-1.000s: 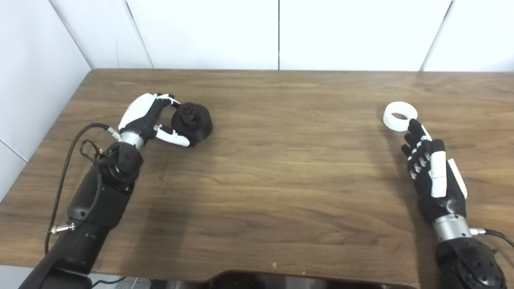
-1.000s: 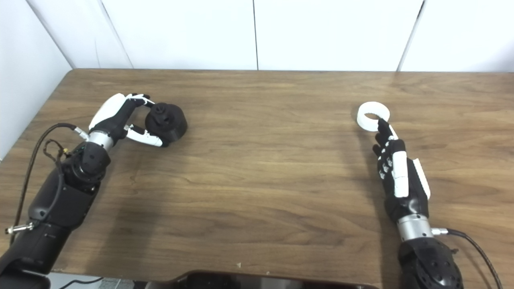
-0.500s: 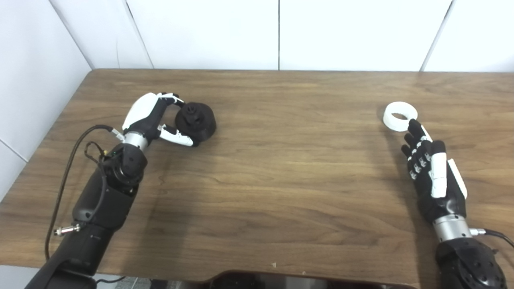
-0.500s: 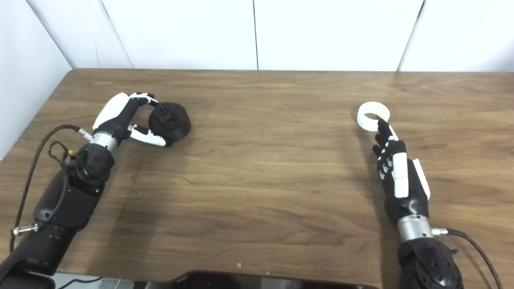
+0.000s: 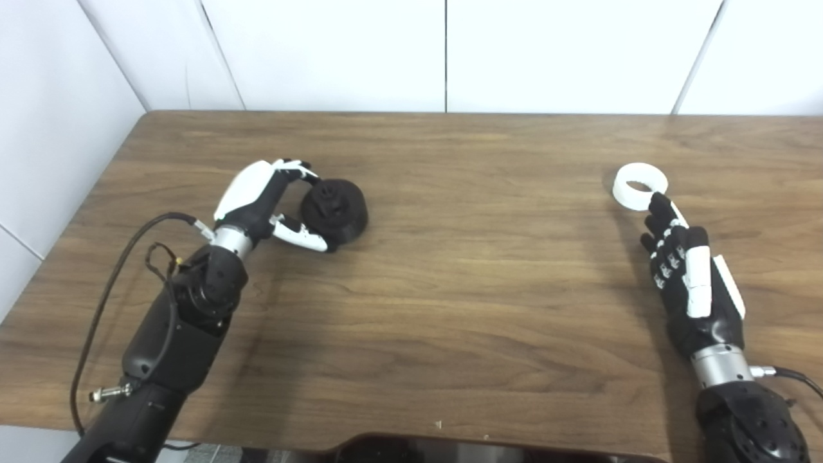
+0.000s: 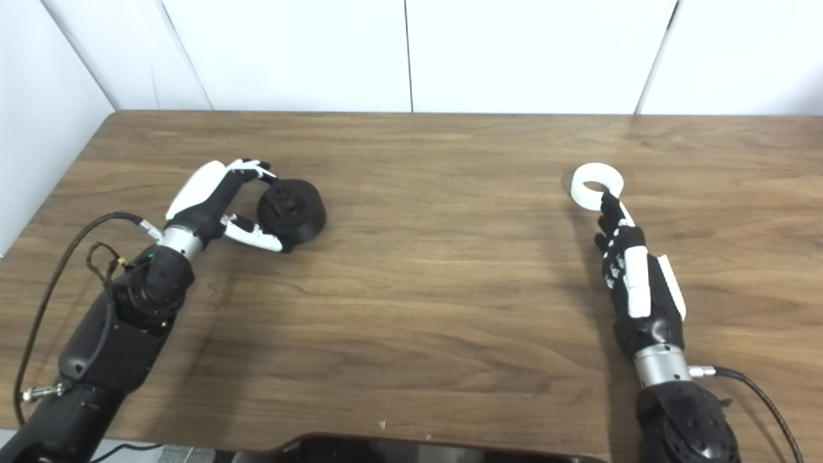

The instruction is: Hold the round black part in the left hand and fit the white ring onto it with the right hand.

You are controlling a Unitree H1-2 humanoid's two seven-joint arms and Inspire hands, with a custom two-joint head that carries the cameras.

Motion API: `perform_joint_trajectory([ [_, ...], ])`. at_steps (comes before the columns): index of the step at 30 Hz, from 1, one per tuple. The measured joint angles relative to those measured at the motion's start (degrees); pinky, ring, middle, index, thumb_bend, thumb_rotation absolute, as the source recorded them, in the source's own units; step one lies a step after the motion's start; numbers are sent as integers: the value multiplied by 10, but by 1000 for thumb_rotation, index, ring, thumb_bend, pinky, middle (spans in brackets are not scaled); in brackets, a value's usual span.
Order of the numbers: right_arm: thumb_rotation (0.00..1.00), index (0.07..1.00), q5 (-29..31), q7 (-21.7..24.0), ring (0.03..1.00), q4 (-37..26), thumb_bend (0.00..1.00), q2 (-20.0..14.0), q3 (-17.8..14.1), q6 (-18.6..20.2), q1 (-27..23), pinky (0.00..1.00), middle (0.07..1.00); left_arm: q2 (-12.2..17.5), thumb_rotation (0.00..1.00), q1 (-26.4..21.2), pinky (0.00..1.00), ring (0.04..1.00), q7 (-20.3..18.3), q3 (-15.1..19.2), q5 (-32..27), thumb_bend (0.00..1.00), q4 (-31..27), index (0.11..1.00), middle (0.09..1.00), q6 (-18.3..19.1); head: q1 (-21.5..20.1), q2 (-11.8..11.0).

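Observation:
The round black part (image 5: 335, 209) is at the left of the wooden table (image 5: 450, 270), held between the fingers and thumb of my left hand (image 5: 263, 199); I cannot tell whether it rests on the table or is raised. It also shows in the right eye view (image 6: 292, 209). The white ring (image 5: 638, 186) lies flat on the table at the right. My right hand (image 5: 688, 283) is open and empty, its fingers stretched toward the ring, the fingertips just short of its near rim.
White wall panels stand behind the table's far edge. A black cable (image 5: 122, 251) loops beside my left forearm. A dark object (image 5: 411, 450) sits at the table's near edge, bottom centre.
My left hand has carried the black part to the right and a little nearer to me. My right hand has not moved. The ring has not moved.

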Motion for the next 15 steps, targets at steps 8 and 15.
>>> perform_joint_trajectory([
  [8,1000,972,-4,-1,1000,-4,682,5,3,1,2,1000,989,-20,202,30,889,975,-14,-20,0,834,-51,619,913,-9,-12,1],
  [15,1000,974,-9,-1,1000,-6,688,6,7,3,4,1000,989,-48,242,52,872,970,-9,-52,13,841,-76,618,909,-25,-24,2],
])
